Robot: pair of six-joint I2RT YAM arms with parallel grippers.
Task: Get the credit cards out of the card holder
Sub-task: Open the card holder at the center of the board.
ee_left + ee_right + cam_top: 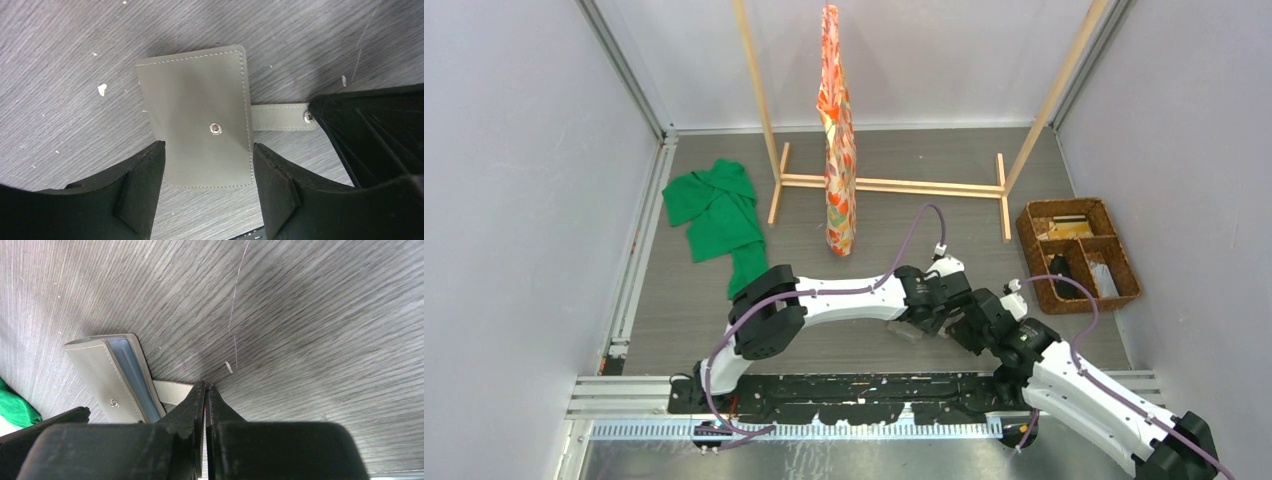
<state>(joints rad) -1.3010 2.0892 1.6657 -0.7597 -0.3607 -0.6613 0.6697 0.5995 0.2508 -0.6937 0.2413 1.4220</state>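
The grey card holder (195, 110) lies flat on the grey table, folded shut, with a metal snap stud on its top face. It also shows in the top view (911, 333) partly, from under my left gripper. In the right wrist view (100, 375) a blue layer (131, 374) shows along its open edge; no card is out. My left gripper (207, 165) is open, its fingers (145, 185) on either side of the holder's near end. My right gripper (205, 386) is shut at the end of the holder's strap (277, 116), which runs out to the side.
A brown wicker basket (1079, 255) with small items stands at the right. A green cloth (719, 215) lies at the back left. A wooden rack (889, 185) holds a hanging orange patterned bag (837, 130) at the back middle.
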